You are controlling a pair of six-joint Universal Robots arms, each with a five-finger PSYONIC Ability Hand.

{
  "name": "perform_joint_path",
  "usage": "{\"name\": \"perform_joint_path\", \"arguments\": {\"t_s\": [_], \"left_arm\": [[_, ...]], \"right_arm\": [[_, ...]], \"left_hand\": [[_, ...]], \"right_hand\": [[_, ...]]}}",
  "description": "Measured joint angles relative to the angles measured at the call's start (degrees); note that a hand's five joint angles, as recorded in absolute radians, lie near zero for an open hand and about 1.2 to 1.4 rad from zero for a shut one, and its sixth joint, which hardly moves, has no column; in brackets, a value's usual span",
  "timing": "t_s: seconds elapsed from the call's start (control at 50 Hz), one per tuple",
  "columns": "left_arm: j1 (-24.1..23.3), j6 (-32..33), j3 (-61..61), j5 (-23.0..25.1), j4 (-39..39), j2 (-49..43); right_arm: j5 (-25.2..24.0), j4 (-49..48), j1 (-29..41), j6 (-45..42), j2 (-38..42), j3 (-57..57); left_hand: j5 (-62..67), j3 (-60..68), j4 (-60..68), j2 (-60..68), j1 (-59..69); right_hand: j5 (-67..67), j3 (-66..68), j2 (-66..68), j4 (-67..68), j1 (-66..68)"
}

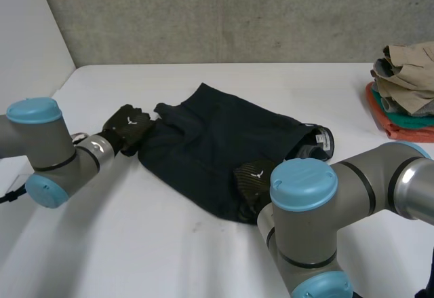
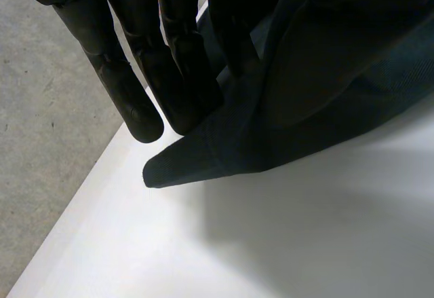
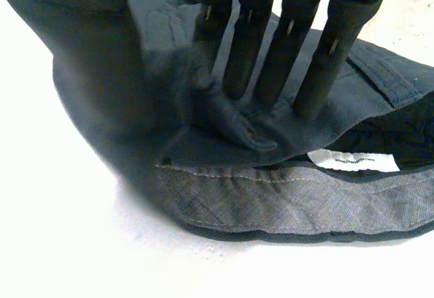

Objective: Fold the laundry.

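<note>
A dark navy garment [image 1: 217,149] lies spread in the middle of the white table [image 1: 169,257]. My left hand [image 1: 127,127] is at its far-left corner. In the left wrist view the straight fingers [image 2: 135,101] and thumb pinch that corner [image 2: 203,155], whose tip sticks out just past the fingertips. My right hand [image 1: 254,179] rests on the near edge by the grey waistband [image 3: 305,196]. There the fingers [image 3: 264,60] press down and the thumb [image 3: 247,132] is still apart from them. A white label [image 3: 352,160] lies beside the fingertips.
A pile of folded clothes [image 1: 407,74], beige on top, sits on an orange-red piece [image 1: 400,127] at the table's back right. The table's left edge [image 2: 81,196] runs close to my left hand. Bare tabletop lies in front of the garment.
</note>
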Motion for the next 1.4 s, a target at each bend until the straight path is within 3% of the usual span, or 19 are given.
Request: {"name": "perform_joint_path", "arguments": {"t_s": [0.08,0.18,0.26,0.44,0.58,0.68,0.82,0.86,0.88,0.9,0.92,0.94,1.0,1.12,1.26,1.4], "left_arm": [[-0.7,-0.2,-0.4,-1.0,-0.3,0.6],[-1.9,-1.0,-1.6,-3.5,-1.4,4.7],[-3.4,-4.0,-3.2,-6.0,-3.6,12.0],[-7.2,-20.6,-5.6,-8.0,-11.4,35.5],[-8.0,-31.1,-5.9,-8.0,-14.0,44.7],[-9.0,-33.2,-5.4,-9.6,-14.2,40.7],[-12.6,-31.9,2.5,-17.1,-13.0,19.6],[-13.3,-30.8,5.9,-19.0,-12.4,14.3],[-13.6,-30.4,7.0,-19.6,-12.2,12.6],[-14.3,-29.6,9.1,-20.6,-11.7,9.8],[-14.6,-29.2,10.0,-21.0,-11.4,8.7],[-15.3,-28.5,11.3,-21.6,-11.0,7.0],[-16.7,-27.4,12.2,-22.4,-10.1,5.9],[-18.0,-26.6,6.3,-22.6,-9.2,13.1],[-17.3,-26.5,-9.2,-22.4,-8.1,25.2],[-16.1,-26.5,-15.3,-22.0,-8.1,25.1]], "right_arm": [[-0.2,0.1,-0.3,0.0,0.0,-0.3],[-0.4,0.5,-1.3,-0.3,-2.5,-0.2],[-0.5,2.0,-3.4,-2.8,-9.1,0.0],[-0.6,7.3,-11.0,-16.2,-29.2,-2.7],[-0.9,10.3,-12.9,-19.2,-34.5,-7.7],[-2.1,11.6,-15.4,-19.1,-29.1,-10.1],[-3.6,10.1,-18.2,-18.4,-9.2,-16.4],[-3.7,9.0,-18.1,-18.4,-5.4,-17.9],[-3.7,8.2,-18.1,-18.3,-3.4,-18.8],[-3.6,6.9,-18.0,-18.3,-1.1,-19.8],[-3.7,6.6,-17.9,-18.3,-0.4,-20.1],[-3.7,5.6,-17.8,-18.1,0.8,-20.6],[-3.8,4.4,-17.7,-17.7,1.2,-20.4],[-5.7,4.7,-17.9,-17.5,-5.4,-16.1],[-12.7,16.1,-20.7,-19.2,-15.6,-12.3],[-16.6,27.5,-23.0,-19.3,-13.2,-16.1]], "left_hand": [[0.0,0.2,0.1,0.2,0.0],[0.0,0.2,0.1,0.2,0.0],[0.0,0.4,0.1,0.2,0.0],[0.0,0.5,0.2,0.3,0.0],[0.0,0.5,0.4,0.3,0.0],[0.0,0.5,0.4,0.3,0.0],[0.0,0.5,0.4,0.2,-0.1],[-11.0,-11.6,-12.1,-13.2,-12.3],[-11.0,-11.6,-12.1,-13.2,-12.3],[-30.1,-30.8,-31.9,-31.8,-33.4],[-32.2,-32.9,-34.0,-33.8,-35.6],[-43.3,-43.8,-45.2,-44.9,-45.8],[-49.8,-50.4,-51.7,-51.4,-49.6],[-51.3,-51.9,-53.1,-52.5,-49.7],[-44.8,-46.5,-47.2,-47.1,-44.1],[-44.3,-46.1,-46.7,-46.7,-44.1]], "right_hand": [[21.6,21.0,20.9,21.3,16.3],[22.8,22.7,21.9,23.9,16.3],[22.8,22.7,21.9,24.1,16.3],[22.8,22.7,21.9,24.1,16.3],[23.6,22.7,21.9,24.1,16.3],[24.1,22.7,21.9,24.2,16.3],[24.1,22.7,21.9,24.3,16.3],[12.5,10.7,9.7,11.7,7.9],[5.6,3.9,1.5,4.9,0.1],[-7.3,-8.5,-11.5,-7.6,-12.6],[-11.9,-14.1,-16.1,-12.0,-17.1],[-22.0,-23.2,-25.2,-22.4,-25.7],[-29.9,-32.3,-33.1,-31.9,-31.9],[-29.9,-32.7,-33.1,-32.5,-31.9],[-29.9,-32.7,-33.1,-32.5,-31.9],[-24.7,-27.1,-27.8,-27.1,-28.1]]}}
